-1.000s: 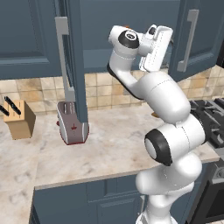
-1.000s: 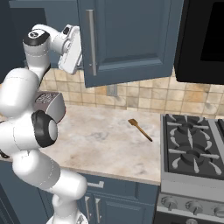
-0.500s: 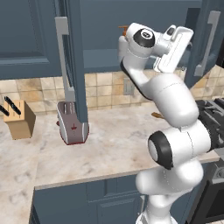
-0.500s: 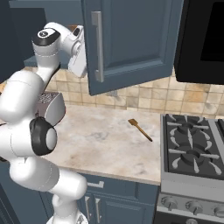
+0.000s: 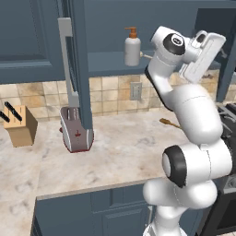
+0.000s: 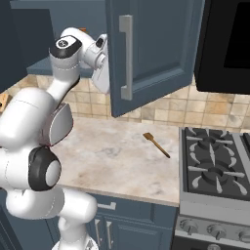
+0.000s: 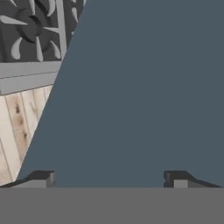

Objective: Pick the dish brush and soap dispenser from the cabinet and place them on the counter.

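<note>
The cabinet stands with both doors swung out: its left door (image 5: 77,69) is edge-on and its right door (image 6: 151,49) hangs over the counter (image 5: 120,152). The white soap dispenser (image 5: 132,47) with an orange pump stands on the cabinet shelf. Right of the bottle a short tan sliver, likely the dish brush (image 5: 144,55), pokes out behind my arm. My white hand (image 5: 203,55) is raised by the inner face of the right door. In the hand view my gripper (image 7: 109,178) is open, its fingertips (image 7: 41,177) wide apart against the blue door panel and holding nothing.
A toaster (image 5: 76,133) and a knife block (image 5: 18,126) stand at the counter's left. An orange-brown utensil (image 6: 156,144) lies on the counter near the stove (image 6: 215,166). A dark microwave (image 6: 229,44) hangs above the stove.
My arm has swung to the right and the right cabinet door has opened wider with it. The shelf with the soap dispenser has come into sight.
</note>
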{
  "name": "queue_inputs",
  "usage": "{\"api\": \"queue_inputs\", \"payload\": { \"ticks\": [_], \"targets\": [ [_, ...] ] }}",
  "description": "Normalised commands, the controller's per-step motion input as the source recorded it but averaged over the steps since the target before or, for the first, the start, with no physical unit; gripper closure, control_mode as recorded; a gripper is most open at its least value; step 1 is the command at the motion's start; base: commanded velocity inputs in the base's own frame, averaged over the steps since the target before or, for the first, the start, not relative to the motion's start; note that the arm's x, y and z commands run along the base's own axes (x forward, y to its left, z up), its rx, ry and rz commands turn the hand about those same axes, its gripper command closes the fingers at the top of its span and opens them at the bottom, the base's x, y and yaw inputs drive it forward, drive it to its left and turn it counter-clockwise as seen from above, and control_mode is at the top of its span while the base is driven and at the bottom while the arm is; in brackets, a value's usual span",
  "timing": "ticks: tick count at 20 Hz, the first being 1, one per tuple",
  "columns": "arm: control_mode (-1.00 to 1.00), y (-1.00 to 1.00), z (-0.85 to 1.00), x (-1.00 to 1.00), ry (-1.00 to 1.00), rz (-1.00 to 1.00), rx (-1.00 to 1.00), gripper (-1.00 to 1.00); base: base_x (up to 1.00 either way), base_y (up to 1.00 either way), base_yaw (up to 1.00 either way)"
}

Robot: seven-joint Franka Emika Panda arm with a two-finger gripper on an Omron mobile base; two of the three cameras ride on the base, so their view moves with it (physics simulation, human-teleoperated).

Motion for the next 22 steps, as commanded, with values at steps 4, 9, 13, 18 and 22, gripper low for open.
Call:
{"api": "queue_inputs", "payload": {
  "ticks": [4, 9, 13, 18, 22],
  "targets": [
    [-1.0, -0.56, -0.19, -0.19, -0.11, 0.0, -0.06, -1.0, 0.0, 0.0, 0.0],
    [-1.0, -0.44, -0.28, 0.04, -0.01, 0.0, -0.08, -1.0, 0.0, 0.0, 0.0],
    [-1.0, -0.49, -0.18, 0.16, 0.0, 0.03, -0.05, -1.0, 0.0, 0.0, 0.0],
    [-1.0, -0.48, -0.04, 0.2, 0.01, 0.06, 0.0, -1.0, 0.0, 0.0, 0.0],
    [-1.0, -0.48, 0.0, 0.18, 0.0, 0.08, 0.0, -1.0, 0.0, 0.0, 0.0]
  ]
}}
